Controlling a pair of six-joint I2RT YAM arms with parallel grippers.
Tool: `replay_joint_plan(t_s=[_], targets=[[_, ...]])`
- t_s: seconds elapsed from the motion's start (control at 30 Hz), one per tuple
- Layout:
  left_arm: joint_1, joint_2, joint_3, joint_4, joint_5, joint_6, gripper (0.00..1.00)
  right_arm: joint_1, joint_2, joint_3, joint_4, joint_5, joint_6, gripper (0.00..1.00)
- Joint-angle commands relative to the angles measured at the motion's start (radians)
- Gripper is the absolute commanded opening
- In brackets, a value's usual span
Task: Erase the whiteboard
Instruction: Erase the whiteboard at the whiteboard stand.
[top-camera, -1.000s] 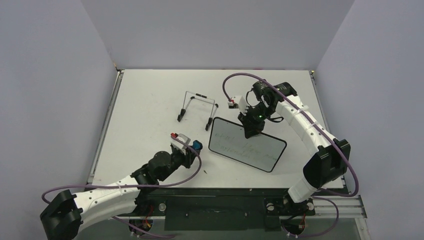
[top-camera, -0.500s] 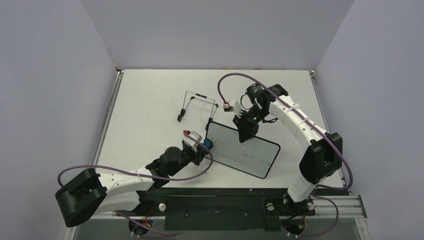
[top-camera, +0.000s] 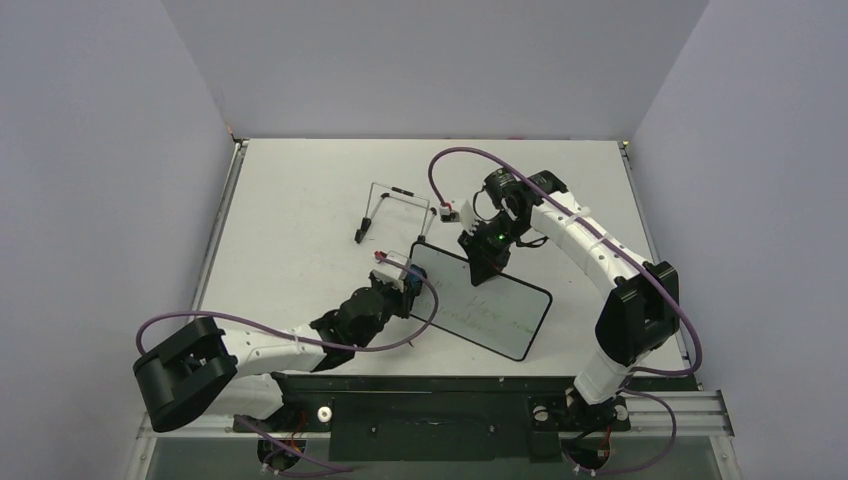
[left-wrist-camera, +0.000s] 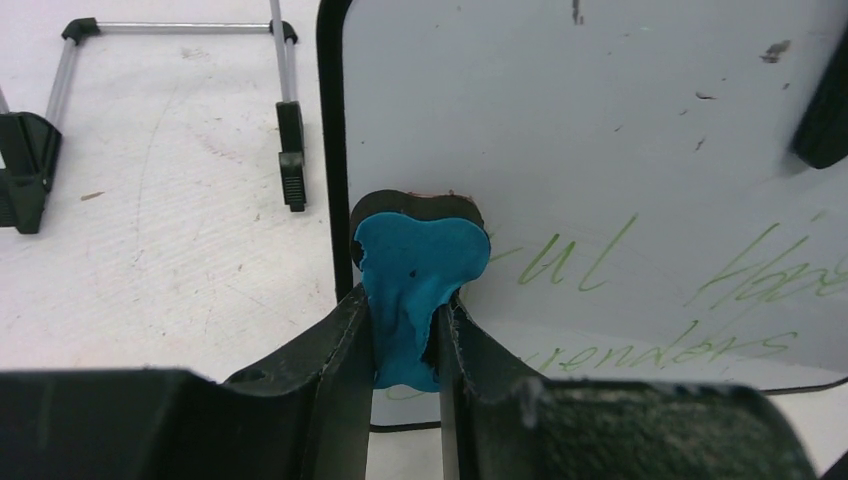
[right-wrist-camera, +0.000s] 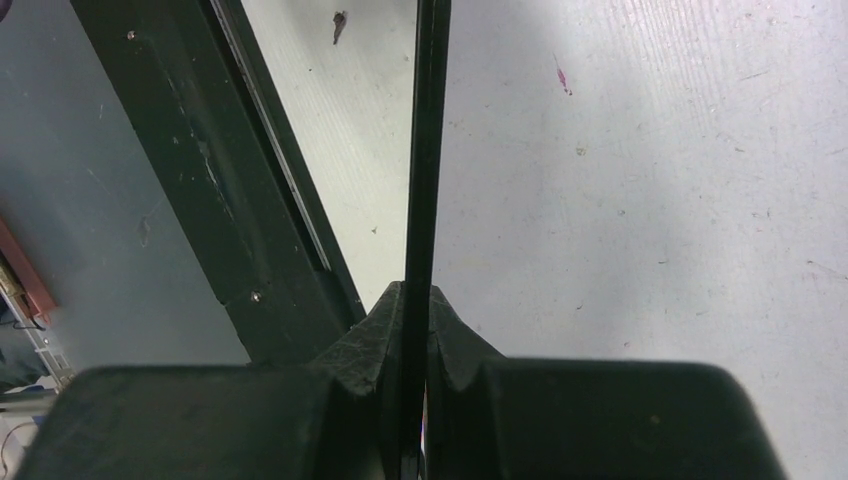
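The left gripper (left-wrist-camera: 405, 320) is pinching a blue eraser (left-wrist-camera: 420, 260) between its jaws, and the eraser's head is sitting right at the black left frame of the whiteboard (left-wrist-camera: 600, 150), just ahead of the fingertips. The right gripper (right-wrist-camera: 415, 300) is clamping the whiteboard's thin far edge, its jaws pressed together on the frame, so the board is being steadied from the side opposite the eraser. The board is being tipped up off the table.

The erasing is only just beginning, by the look of it. Green handwriting (left-wrist-camera: 740, 290) is running in two lines across the board, starting just to the right of the left gripper's fingers and stretching away to the far side. No wiped gap is showing in either line. The upper part of the board, further ahead of the eraser, is showing only a few dark specks.

Nearly all of the wiping is left to do: the eraser needs sweeping rightward through both lines. The wire stand (left-wrist-camera: 285, 120) is sitting beyond the left gripper, apart from the board.
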Motion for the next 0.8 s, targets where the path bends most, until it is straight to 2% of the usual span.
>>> replay_joint_plan(t_s=[0.0, 0.23, 0.4, 0.53, 0.7, 0.77], targets=[[0.014, 0.031, 0.062, -0.045, -0.124, -0.017, 0.00, 0.026, -0.018, 0.015, -0.037, -0.142, -0.040, 0.00], [-0.042, 0.131, 0.207, -0.068, -0.096, 0.009, 0.00, 0.055, 0.005, 0.027, -0.059, -0.146, -0.056, 0.00], [-0.053, 0.133, 0.178, -0.069, -0.183, -0.043, 0.00, 0.051, -0.017, 0.006, -0.042, -0.136, -0.048, 0.00], [-0.002, 0.094, 0.147, -0.117, -0.219, -0.154, 0.00, 0.050, -0.007, 0.011, -0.042, -0.140, -0.049, 0.00], [0.024, 0.073, 0.136, -0.116, -0.138, -0.228, 0.00, 0.050, -0.007, 0.012, -0.042, -0.140, -0.046, 0.00], [0.025, 0.070, 0.153, -0.107, -0.048, -0.242, 0.00, 0.050, -0.011, 0.008, -0.040, -0.139, -0.046, 0.00]])
